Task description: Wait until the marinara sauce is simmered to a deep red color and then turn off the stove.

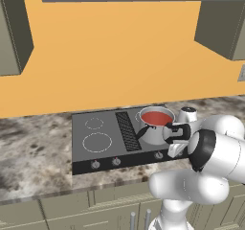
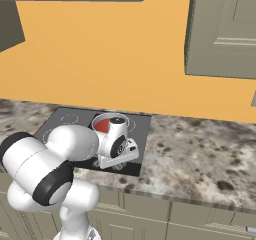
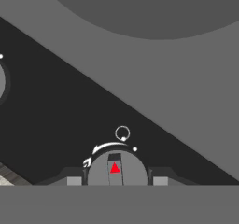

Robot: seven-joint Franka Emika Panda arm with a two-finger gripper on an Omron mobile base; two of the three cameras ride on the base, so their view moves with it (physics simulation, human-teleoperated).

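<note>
The sauce (image 1: 156,117) sits in a steel pot (image 1: 156,131) on the front right burner of the stove (image 1: 103,138), its surface a solid red by the left base view, so the waiting seems about over and the knob turn is the step in hand. The main risk, as I judge it, is the turn itself: the gripper (image 3: 116,181) is closed around a knob (image 3: 116,171) on the front strip, a finger tip on each side of the round cap in the hand view, and if the pads slip on that smooth cap the wrist may rotate while the burner stays on. A second risk is picking the wrong control; another knob (image 3: 2,80) shows at the far left edge of the hand view, and four sit along the strip, so a turn here only helps if this one governs the pot's burner, which I cannot confirm. The pot's black handle (image 1: 142,131) juts toward the vent grille, away from the wrist, and a wide swing could nudge it. The arm rises from below the counter, elbow bent high, forearm reaching forward and down, hand pointed at the front strip just below the pot.
</note>
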